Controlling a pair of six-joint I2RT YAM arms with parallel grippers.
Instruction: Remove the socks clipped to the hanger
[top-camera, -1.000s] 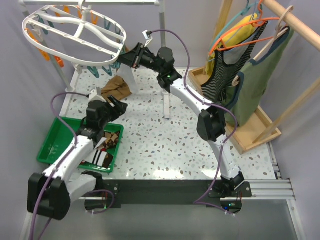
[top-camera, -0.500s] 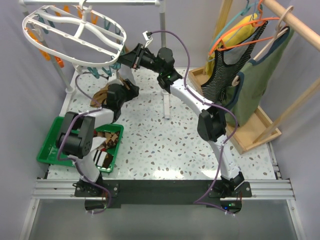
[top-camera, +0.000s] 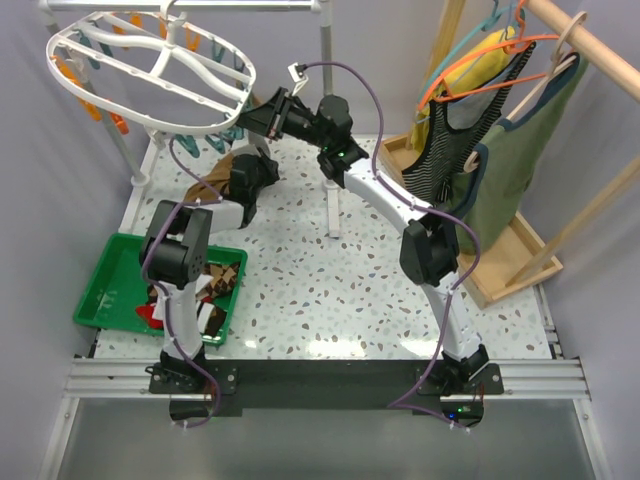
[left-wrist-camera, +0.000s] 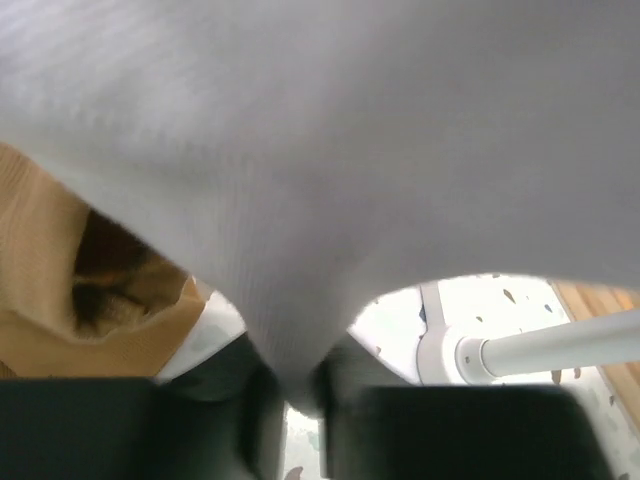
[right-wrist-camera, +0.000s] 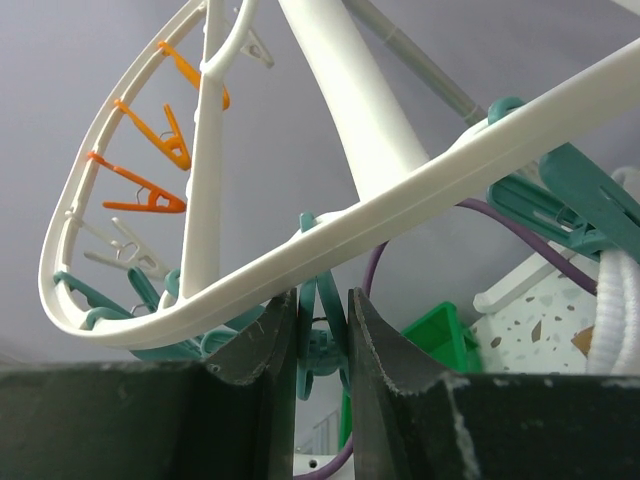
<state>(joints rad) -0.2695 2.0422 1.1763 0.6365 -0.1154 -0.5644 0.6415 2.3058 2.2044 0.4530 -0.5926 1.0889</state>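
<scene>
— Two arms, both stretched toward the far left corner of the table (top-camera: 330, 290)?
— Yes. The hanger (right-wrist-camera: 420, 190) hangs above that corner. The right gripper (right-wrist-camera: 320, 300) sits just under its white rim, jaws nearly together and pinching a teal clip (right-wrist-camera: 320, 355).
— And the left gripper (left-wrist-camera: 290, 415)?
— Beneath the hanger too. Pale ribbed cloth (left-wrist-camera: 320, 150) fills its camera and narrows down between the dark fingers. I cannot tell whether they grip it. A tan sock (left-wrist-camera: 45, 270) is bunched just beside it.
— Other socks?
— Several socks (top-camera: 220, 280) lie in a green tray (top-camera: 105, 285) at the near left edge of the speckled white top.
— The room?
— Lilac-grey walls (top-camera: 30, 200). A wooden rack (top-camera: 590, 50) along the right edge carries a striped tank top (top-camera: 445, 150) and a green garment (top-camera: 510, 160).
</scene>
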